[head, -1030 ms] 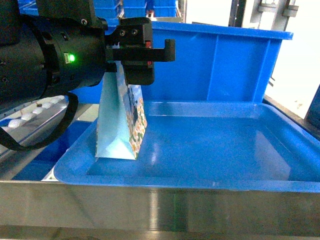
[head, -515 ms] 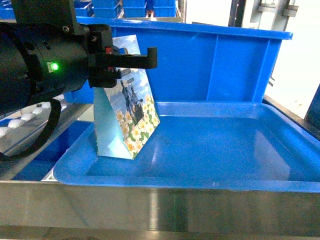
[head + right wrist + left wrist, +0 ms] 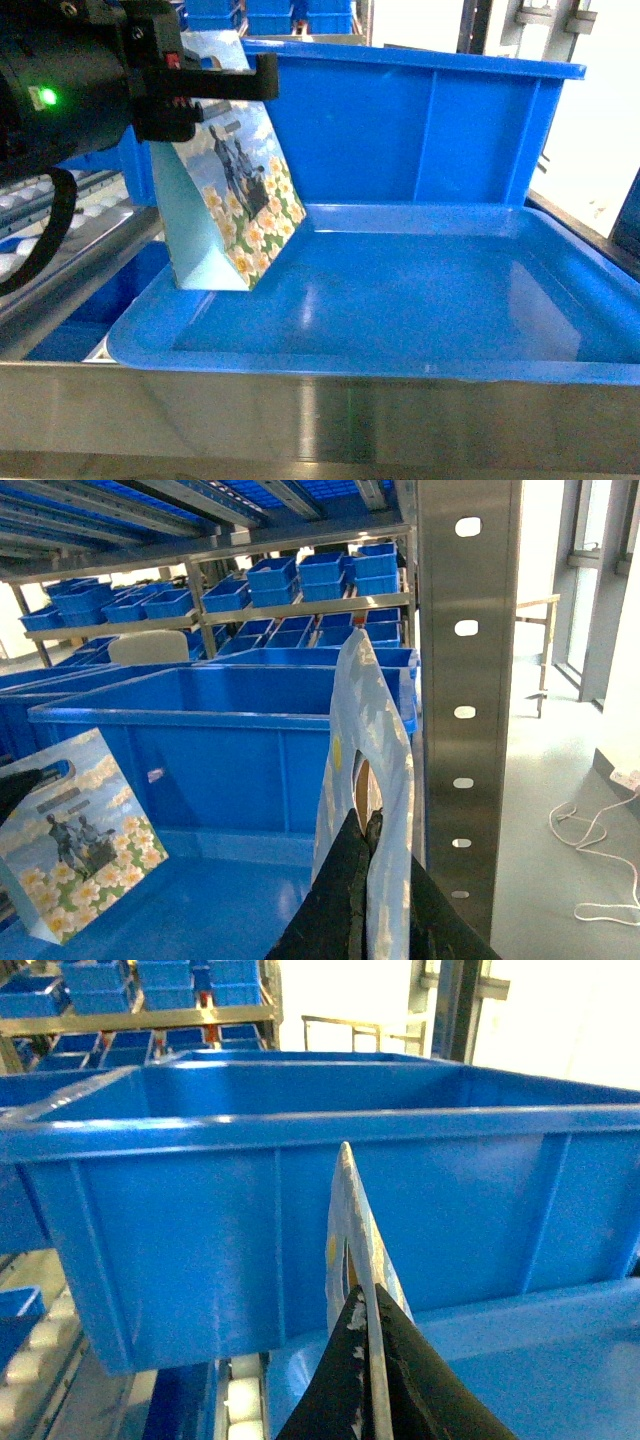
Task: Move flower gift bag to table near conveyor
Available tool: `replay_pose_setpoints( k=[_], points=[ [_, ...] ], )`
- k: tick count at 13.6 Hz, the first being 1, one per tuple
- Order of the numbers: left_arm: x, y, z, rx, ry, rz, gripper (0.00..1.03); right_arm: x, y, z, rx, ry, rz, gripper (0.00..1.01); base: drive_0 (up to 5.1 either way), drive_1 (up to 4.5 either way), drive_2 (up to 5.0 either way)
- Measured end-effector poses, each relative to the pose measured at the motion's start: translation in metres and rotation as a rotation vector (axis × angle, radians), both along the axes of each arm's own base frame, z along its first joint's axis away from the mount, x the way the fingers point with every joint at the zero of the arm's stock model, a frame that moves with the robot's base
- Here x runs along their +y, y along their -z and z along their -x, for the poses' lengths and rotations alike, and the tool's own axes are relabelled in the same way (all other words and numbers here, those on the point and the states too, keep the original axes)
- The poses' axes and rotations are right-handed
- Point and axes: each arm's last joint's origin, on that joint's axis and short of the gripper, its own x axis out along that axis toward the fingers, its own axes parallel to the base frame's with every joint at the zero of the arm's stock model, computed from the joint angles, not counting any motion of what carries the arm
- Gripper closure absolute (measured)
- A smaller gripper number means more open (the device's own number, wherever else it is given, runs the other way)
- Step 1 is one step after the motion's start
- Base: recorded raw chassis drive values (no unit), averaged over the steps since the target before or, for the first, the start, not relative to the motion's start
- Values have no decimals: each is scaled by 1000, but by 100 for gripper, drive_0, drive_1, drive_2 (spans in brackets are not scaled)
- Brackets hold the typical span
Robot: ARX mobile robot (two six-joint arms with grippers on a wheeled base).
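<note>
left gripper (image 3: 215, 85): top left of the head view, fingers clamped on the top edge of the flower gift bag (image 3: 235, 205). Left wrist view confirms it: both black fingers (image 3: 345, 1380) pressed together with the bag's edge sandwiched between.
flower gift bag: hangs below the fingers, tilted, bottom corner over the left rim of the blue tray (image 3: 420, 300). Can't tell if it touches the rim. Daffodil print and a photo of figures face the camera.
conveyor (image 3: 50, 225): left of and below the left fingers, white rollers in a steel frame, partly hidden behind the arm.
blue bin (image 3: 420, 125): right of and behind the left fingers, at the tray's back edge. Fills most of the left wrist view.
right gripper (image 3: 362, 880): fingers shut on a second bag (image 3: 365, 780), pale, seen edge-on, rising above the fingers.
steel upright (image 3: 465, 700): just right of the right fingers, slotted holes.
shelves with blue bins (image 3: 300, 580): well behind the right fingers.
</note>
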Motion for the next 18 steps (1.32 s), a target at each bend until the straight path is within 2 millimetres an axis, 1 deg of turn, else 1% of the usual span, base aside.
replay_pose_setpoints(
  k=[1, 6, 7, 9, 12, 13, 14, 16, 18],
  points=[
    [3, -4, 2, -16, -6, 6, 101, 0, 0, 0, 0, 0, 0, 99, 0, 0, 0],
    [29, -27, 29, -146, -76, 7, 101, 0, 0, 0, 0, 0, 0, 99, 0, 0, 0],
    [33, -29, 35, -156, -89, 6, 101, 0, 0, 0, 0, 0, 0, 99, 0, 0, 0],
    [43, -25, 51, -164, -124, -11, 101, 0, 0, 0, 0, 0, 0, 99, 0, 0, 0],
    [63, -23, 90, -216, -191, -46, 101, 0, 0, 0, 0, 0, 0, 99, 0, 0, 0],
    [79, -16, 112, -215, -209, -79, 101, 0, 0, 0, 0, 0, 0, 99, 0, 0, 0],
    [86, -14, 125, -229, -228, -87, 101, 0, 0, 0, 0, 0, 0, 99, -492, 254, 254],
    [86, -21, 128, -278, -224, -80, 101, 0, 0, 0, 1, 4, 0, 99, -488, 253, 253],
    [86, -19, 127, -262, -223, -88, 101, 0, 0, 0, 0, 4, 2, 99, -480, 260, 260]
  ],
)
